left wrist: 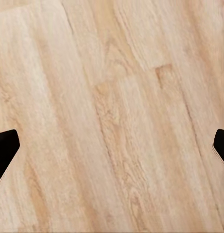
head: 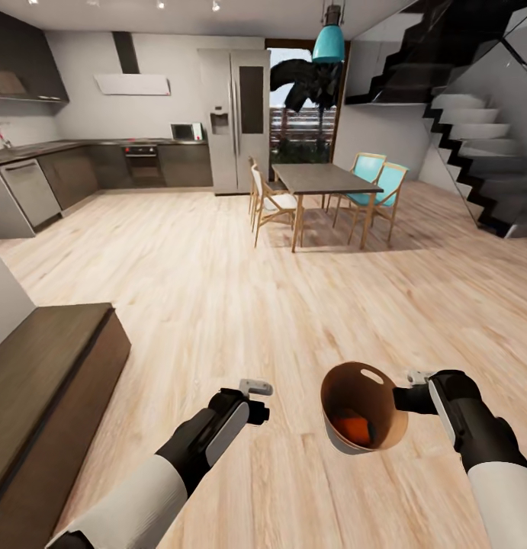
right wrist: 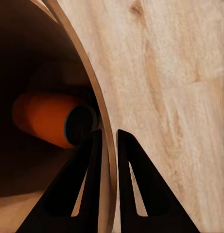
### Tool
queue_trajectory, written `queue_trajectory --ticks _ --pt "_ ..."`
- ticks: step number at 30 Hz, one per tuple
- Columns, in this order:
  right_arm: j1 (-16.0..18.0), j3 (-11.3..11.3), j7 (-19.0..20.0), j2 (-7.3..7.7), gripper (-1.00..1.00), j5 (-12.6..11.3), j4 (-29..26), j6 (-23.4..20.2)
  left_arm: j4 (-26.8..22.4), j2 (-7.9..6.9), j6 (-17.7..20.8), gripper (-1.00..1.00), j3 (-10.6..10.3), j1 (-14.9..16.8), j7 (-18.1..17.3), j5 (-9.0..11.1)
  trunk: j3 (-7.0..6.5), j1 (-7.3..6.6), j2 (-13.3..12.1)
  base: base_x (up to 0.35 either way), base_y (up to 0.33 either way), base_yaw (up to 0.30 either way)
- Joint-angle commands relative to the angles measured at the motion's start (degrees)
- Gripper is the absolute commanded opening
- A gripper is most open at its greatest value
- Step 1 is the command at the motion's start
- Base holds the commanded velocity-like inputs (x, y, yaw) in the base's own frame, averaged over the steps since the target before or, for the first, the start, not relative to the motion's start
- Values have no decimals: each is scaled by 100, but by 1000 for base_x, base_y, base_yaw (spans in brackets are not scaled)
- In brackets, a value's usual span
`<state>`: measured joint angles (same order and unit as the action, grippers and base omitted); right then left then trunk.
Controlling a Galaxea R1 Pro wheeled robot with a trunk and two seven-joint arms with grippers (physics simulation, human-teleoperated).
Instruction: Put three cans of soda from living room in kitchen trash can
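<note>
Now my right gripper [right wrist: 108, 138] pinches the thin wall of the shiny copper-brown round bin [head: 347, 396], one finger inside and one outside.

Inside the bin lies a bright orange soda can [right wrist: 51, 119] on its side. I hold the bin above the pale wood floor [head: 240, 290], at about 1 o'clock. My left gripper [left wrist: 112, 145] is spread wide, holding nothing. Far off at 11 o'clock sits the dark kitchen counter [head: 80, 145], with the tall silver fridge [head: 234, 122] near 12.
</note>
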<state>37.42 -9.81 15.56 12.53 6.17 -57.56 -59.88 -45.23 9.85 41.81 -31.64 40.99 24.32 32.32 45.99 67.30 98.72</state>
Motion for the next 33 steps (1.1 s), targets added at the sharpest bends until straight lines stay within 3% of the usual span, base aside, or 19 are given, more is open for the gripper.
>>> queue_trajectory --ticks 1,12,21,33 --pt "2 -2 26 -1 -100 -134 -1 -12 9 0 -3 100 0 2 -2 1 -3 0 0 347 0 -286" --pt "2 -2 275 14 -100 -113 -9 -12 30 -8 -6 100 0 6 -9 11 -33 0 0 347 0 -286" --pt "2 21 330 64 -100 -124 -18 -12 192 -5 -20 100 0 60 -240 15 -60 0 0 347 0 -286" --pt "2 45 336 68 -100 -117 -19 -12 402 -6 -41 100 0 136 -295 26 -105 0 0 347 0 -277"
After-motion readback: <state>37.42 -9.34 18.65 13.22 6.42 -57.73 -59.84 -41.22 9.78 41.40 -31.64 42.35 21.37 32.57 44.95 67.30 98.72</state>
